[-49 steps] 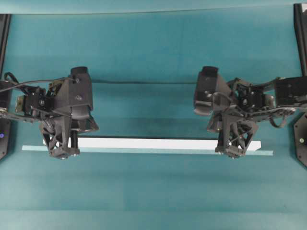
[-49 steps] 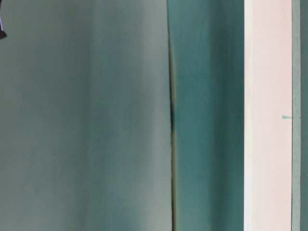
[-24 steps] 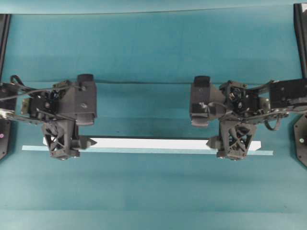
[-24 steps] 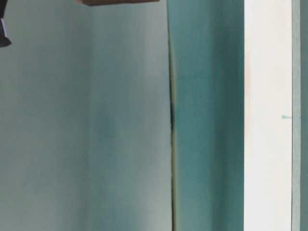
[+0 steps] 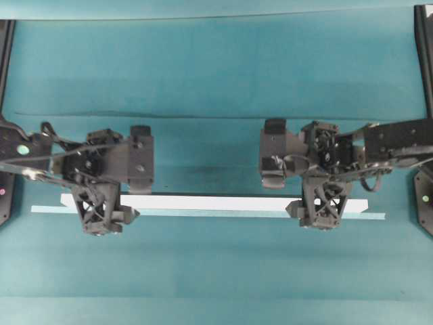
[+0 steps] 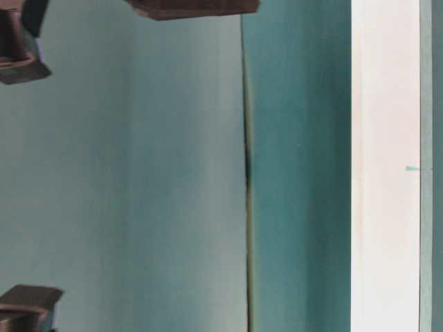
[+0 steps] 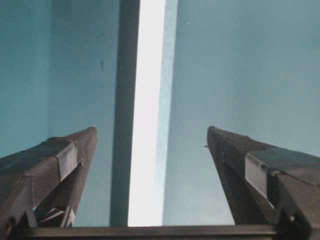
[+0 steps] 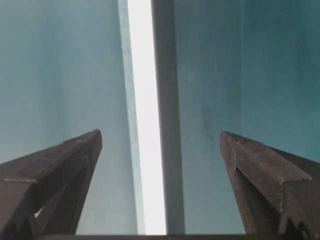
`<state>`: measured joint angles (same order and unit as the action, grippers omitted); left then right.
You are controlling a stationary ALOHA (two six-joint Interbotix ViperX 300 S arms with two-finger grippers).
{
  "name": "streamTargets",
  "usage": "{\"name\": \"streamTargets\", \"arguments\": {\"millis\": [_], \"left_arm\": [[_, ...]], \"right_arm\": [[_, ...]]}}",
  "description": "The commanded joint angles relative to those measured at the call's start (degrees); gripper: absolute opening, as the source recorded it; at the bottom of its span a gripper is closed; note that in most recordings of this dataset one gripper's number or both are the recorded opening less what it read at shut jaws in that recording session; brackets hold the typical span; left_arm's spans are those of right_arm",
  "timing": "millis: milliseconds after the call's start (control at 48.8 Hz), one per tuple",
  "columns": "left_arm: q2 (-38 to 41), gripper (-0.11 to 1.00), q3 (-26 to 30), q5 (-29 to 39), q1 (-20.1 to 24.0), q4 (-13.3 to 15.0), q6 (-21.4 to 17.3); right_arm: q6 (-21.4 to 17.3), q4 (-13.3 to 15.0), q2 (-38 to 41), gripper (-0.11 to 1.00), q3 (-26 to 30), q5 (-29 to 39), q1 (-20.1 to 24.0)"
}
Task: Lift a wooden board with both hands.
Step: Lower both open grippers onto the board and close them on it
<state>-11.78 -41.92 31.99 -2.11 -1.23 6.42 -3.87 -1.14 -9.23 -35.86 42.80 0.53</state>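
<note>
Writing or labels we cannot find on any thing in these views; nothing is readable.

We count one wooden board (image 5: 210, 202), one pale tape strip (image 5: 203, 212), two arms and two grippers. The board lies flat on the teal table (image 5: 216, 68), long and white with a dark edge on its far side, and the tape strip runs just beside its near edge. In the left wrist view the board (image 7: 146, 115) passes between the two fingers without touching them, and the same is seen for the board (image 8: 146, 115) in the right wrist view.

The left gripper (image 5: 108, 215) stands over the left end of the board with its jaws spread wide, holding nothing. The right gripper (image 5: 316, 211) stands over the right end, also wide apart and holding nothing. In the left wrist view the left finger (image 7: 60, 160) and its partner are far from each other, with the board and table between them.

Compared with one second ago, both grippers have gone from closed to wide. Both have also shifted in the overhead view: the left one sits a little more to the right and lower, the right one a little more to the left. In the table-level view dark gripper parts (image 6: 194, 8) now enter at the top and the left edge, where before almost nothing was seen. The board keeps the same place.
</note>
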Motion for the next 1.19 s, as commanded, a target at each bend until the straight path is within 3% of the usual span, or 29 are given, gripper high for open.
{"name": "streamTargets", "arguments": {"millis": [0,656,1169], "left_arm": [[1.5,0.98,-0.3,-2.6,-0.1,-0.1,0.1],[10.4,0.98,-3.2,-12.7,1.3,-0.1,0.1],[12.8,0.97,-2.6,-13.2,1.0,-0.1,0.1]], "right_arm": [[0.4,0.4,1.7,0.95,-0.9,-1.8,1.0],[0.5,1.2,12.6,0.95,-1.7,-10.1,1.8],[0.2,1.1,13.8,0.94,-3.3,-13.5,1.5]]}}
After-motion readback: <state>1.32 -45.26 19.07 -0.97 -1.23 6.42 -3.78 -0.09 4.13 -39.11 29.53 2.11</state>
